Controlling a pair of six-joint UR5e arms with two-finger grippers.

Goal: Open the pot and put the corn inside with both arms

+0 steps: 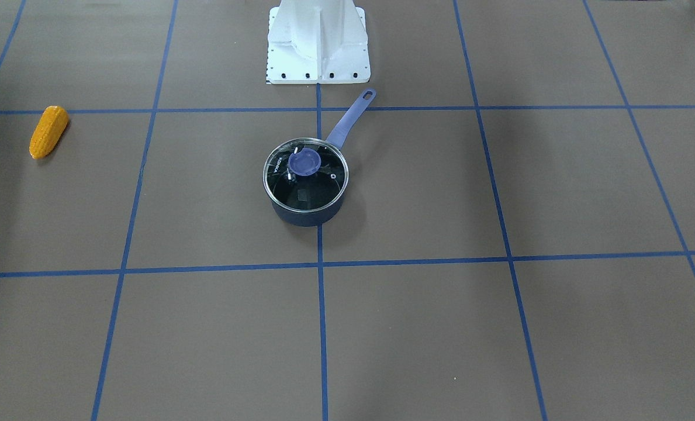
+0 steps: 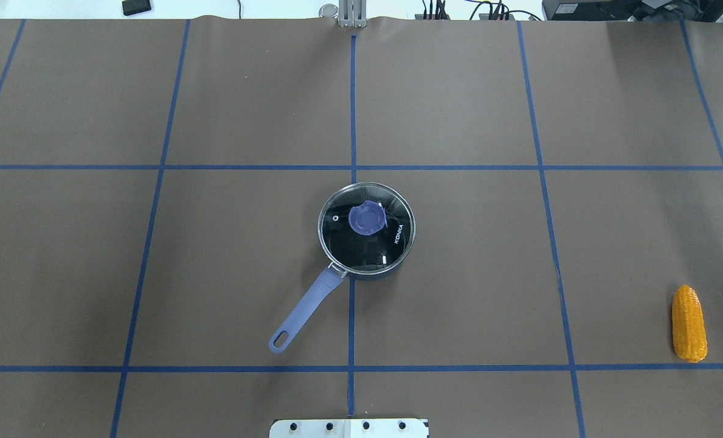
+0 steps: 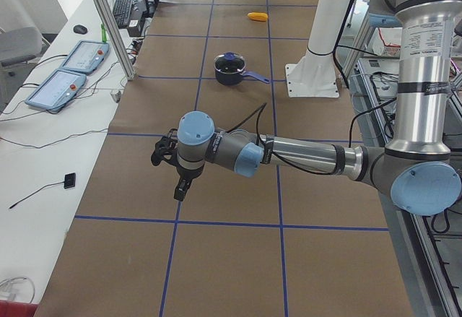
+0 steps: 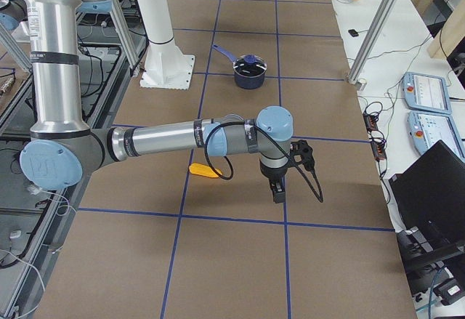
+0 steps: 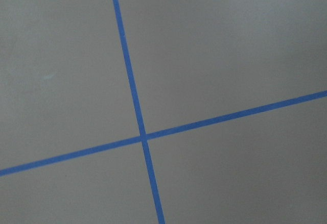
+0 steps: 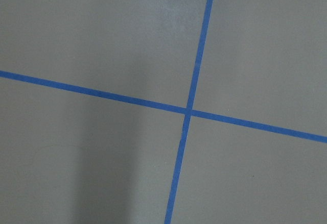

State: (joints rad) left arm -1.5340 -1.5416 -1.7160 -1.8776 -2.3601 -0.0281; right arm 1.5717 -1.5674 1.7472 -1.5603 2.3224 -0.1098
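Note:
A dark blue pot (image 2: 391, 271) stands at the table's middle with its glass lid (image 2: 361, 249) shut and a purple knob (image 2: 367, 219) on top; its handle (image 2: 303, 313) points toward the robot's base. It also shows in the front view (image 1: 306, 217). The corn (image 2: 688, 323) lies far on the robot's right, also in the front view (image 1: 48, 131). My left gripper (image 3: 180, 190) hangs over bare table far from the pot. My right gripper (image 4: 278, 192) hangs beyond the corn (image 4: 205, 170). I cannot tell if either is open. Both wrist views show only tape lines.
The white base pedestal (image 1: 318, 41) stands behind the pot. Blue tape lines grid the brown table. Teach pendants (image 3: 65, 71) lie on a side table past aluminium posts (image 3: 108, 21). More pendants (image 4: 429, 94) lie by the right edge in the right view.

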